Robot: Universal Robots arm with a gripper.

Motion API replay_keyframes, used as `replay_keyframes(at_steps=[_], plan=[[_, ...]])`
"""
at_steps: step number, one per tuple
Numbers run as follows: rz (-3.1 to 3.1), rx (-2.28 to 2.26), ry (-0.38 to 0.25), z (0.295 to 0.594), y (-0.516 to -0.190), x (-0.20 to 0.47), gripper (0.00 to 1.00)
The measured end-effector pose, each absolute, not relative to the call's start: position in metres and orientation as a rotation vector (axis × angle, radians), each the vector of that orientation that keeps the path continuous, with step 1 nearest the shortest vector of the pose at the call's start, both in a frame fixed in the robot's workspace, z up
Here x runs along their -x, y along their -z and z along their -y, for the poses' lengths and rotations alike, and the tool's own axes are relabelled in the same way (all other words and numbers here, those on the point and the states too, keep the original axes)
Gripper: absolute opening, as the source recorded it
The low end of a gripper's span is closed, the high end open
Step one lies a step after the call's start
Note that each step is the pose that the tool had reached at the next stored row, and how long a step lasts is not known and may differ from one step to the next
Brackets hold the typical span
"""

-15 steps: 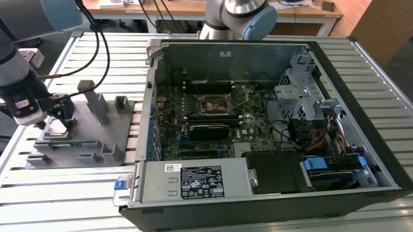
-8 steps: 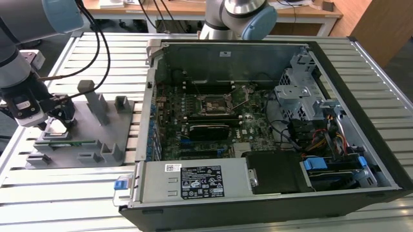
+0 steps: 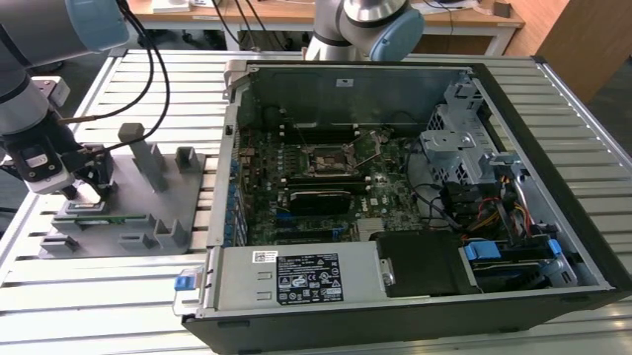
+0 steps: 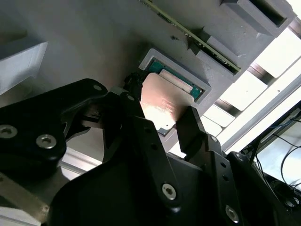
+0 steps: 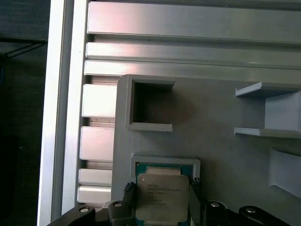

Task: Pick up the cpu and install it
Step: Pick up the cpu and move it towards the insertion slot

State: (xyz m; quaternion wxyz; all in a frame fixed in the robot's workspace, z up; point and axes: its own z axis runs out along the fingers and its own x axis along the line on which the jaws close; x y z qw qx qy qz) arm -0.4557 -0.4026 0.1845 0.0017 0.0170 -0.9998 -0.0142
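Gripper: low over grey tray, set around cpu; cannot tell whether clamped or loose.
Computer case: lying open, motherboard inside.
Grey tray: beside case, toward exterior view's left.
Tray pocket: cpu inside, silver top up.

Print on the cpu and on the black label on the silver box cannot be made out
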Motion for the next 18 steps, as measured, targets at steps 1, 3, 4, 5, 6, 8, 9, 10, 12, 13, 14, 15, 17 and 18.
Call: replay_keyframes(at_steps=[1, 3, 4, 5, 6, 8, 9, 10, 12, 13, 14, 15, 17, 18], plan=[[3.137, -0.053, 0.044, 0.4026, -0.1845, 0.4556, 0.54], [3.137, -0.053, 0.044, 0.4026, -0.1845, 0.4554, 0.54], [3.137, -0.053, 0.043, 0.4026, -0.1845, 0.4553, 0.54], [3.138, -0.053, 0.043, 0.4026, -0.1844, 0.4552, 0.54], [3.138, -0.053, 0.042, 0.4026, -0.1844, 0.4551, 0.54], [3.138, -0.053, 0.041, 0.4026, -0.1844, 0.455, 0.54], [3.138, -0.053, 0.041, 0.4026, -0.1843, 0.4549, 0.54], [3.138, -0.053, 0.041, 0.4026, -0.1842, 0.4548, 0.55], [3.139, -0.054, 0.038, 0.4025, -0.1844, 0.4548, 0.61], [3.14, -0.054, 0.036, 0.4025, -0.1844, 0.4548, 0.61], [3.141, -0.054, 0.035, 0.4024, -0.1844, 0.4548, 0.61], [3.142, -0.054, 0.034, 0.4024, -0.1844, 0.4549, 0.61], [3.144, -0.054, 0.033, 0.4024, -0.1844, 0.4549, 0.61], [3.145, -0.054, 0.032, 0.4024, -0.1844, 0.4549, 0.61]])
